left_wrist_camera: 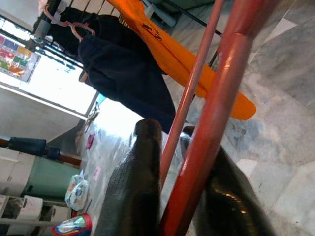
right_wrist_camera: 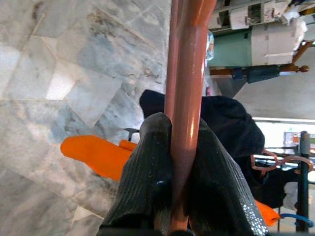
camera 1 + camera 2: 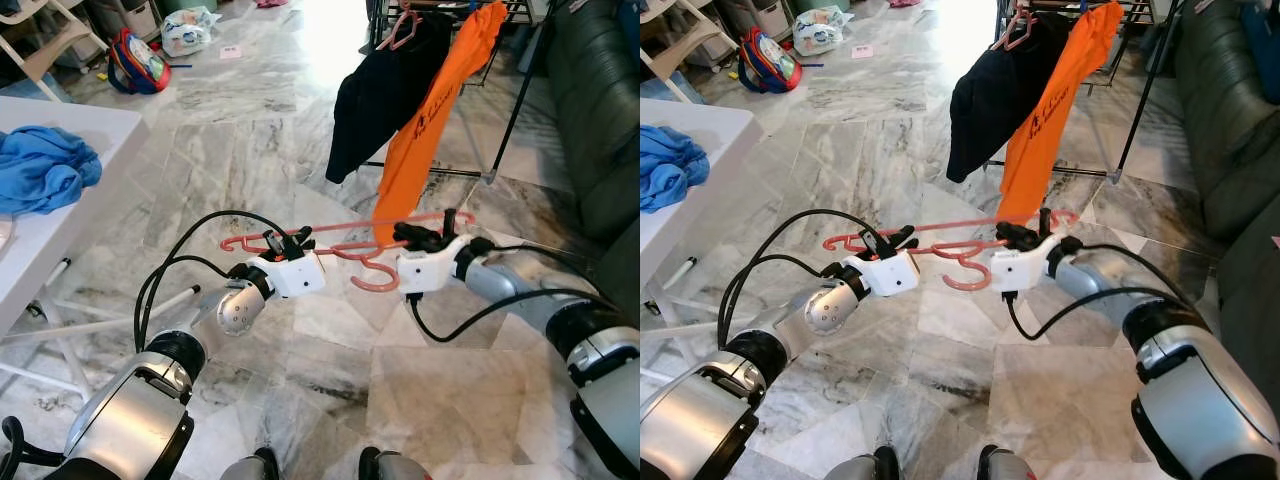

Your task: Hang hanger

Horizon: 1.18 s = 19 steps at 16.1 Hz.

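I hold a salmon-red plastic hanger (image 3: 340, 233) level in front of me, above the marble floor, with its hook (image 3: 376, 281) hanging down between my hands. My left gripper (image 3: 288, 240) is shut on the hanger's left part, whose bar (image 1: 221, 98) runs between the black fingers (image 1: 135, 196). My right gripper (image 3: 425, 237) is shut on the right part, with the bar (image 2: 189, 73) pinched between its pads (image 2: 147, 177). Beyond the hanger stands a black drying rack (image 3: 512, 105) with a black garment (image 3: 385, 90) and an orange shirt (image 3: 430, 130) hung on it.
A white table (image 3: 80, 125) with a blue cloth (image 3: 40, 168) stands at my left. A dark sofa (image 3: 600, 110) runs along the right. A backpack (image 3: 140, 62) and a bag (image 3: 188, 30) lie on the far floor. Open marble floor (image 3: 250, 130) lies ahead.
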Tool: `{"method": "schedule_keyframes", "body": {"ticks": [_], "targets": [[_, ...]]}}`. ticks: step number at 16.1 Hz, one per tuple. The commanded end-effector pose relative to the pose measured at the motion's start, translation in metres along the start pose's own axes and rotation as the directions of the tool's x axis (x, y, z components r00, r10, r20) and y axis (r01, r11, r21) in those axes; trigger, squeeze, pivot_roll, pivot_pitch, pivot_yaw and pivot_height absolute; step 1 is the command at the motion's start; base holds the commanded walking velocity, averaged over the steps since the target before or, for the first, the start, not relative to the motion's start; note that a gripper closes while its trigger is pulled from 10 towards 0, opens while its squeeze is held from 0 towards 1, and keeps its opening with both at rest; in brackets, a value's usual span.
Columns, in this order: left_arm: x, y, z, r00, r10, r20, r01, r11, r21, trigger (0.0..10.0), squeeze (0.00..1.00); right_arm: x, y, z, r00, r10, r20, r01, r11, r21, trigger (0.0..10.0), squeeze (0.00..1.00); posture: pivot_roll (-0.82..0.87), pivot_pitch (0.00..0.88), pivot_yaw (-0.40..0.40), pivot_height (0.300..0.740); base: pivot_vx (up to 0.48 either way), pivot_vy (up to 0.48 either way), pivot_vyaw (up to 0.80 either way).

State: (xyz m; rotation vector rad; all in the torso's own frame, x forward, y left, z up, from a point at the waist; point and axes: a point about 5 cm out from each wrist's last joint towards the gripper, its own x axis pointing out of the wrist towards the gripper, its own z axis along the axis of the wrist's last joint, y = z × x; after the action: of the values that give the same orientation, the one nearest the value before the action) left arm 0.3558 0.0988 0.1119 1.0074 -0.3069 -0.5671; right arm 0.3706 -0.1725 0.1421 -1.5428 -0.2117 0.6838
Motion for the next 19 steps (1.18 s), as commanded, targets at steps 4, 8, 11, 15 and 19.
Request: {"method": "schedule_keyframes", "body": {"ticks": [4,8,11,15,19], "targets": [[-0.010,-0.015,0.007,0.986,-0.112,0.125,0.123,0.989,-0.083,10.0,1.00,-0.003,0.026,-0.001,0.995,0.095,-0.029,-0.093,0.994,0.055,0.0,0.00,-0.07,0.187,0.051,0.740,0.000,0.000,0.00],[-0.034,-0.044,-0.002,0.942,-0.301,0.149,0.315,0.945,-0.083,10.0,1.00,-0.010,0.037,-0.006,0.992,0.115,-0.054,-0.107,0.987,0.122,0.0,0.00,-0.08,0.187,0.051,0.740,0.000,0.000,0.00],[-0.040,-0.049,-0.003,0.935,-0.315,0.162,0.332,0.939,-0.089,10.0,1.00,-0.015,0.048,-0.008,0.988,0.140,-0.070,-0.127,0.978,0.164,0.0,0.00,-0.08,0.183,0.049,0.740,0.000,0.000,0.00],[-0.036,-0.045,0.009,0.933,-0.262,0.246,0.306,0.939,-0.157,10.0,1.00,-0.026,0.070,-0.011,0.979,0.179,-0.094,-0.153,0.960,0.234,0.0,0.00,-0.08,0.176,0.045,0.740,0.000,0.000,0.00],[-0.039,-0.043,0.005,0.957,-0.183,0.223,0.232,0.948,-0.217,10.0,1.00,-0.035,0.086,-0.017,0.967,0.195,-0.161,-0.132,0.934,0.332,0.0,0.00,-0.09,0.168,0.038,0.740,0.000,0.000,0.00]]}}
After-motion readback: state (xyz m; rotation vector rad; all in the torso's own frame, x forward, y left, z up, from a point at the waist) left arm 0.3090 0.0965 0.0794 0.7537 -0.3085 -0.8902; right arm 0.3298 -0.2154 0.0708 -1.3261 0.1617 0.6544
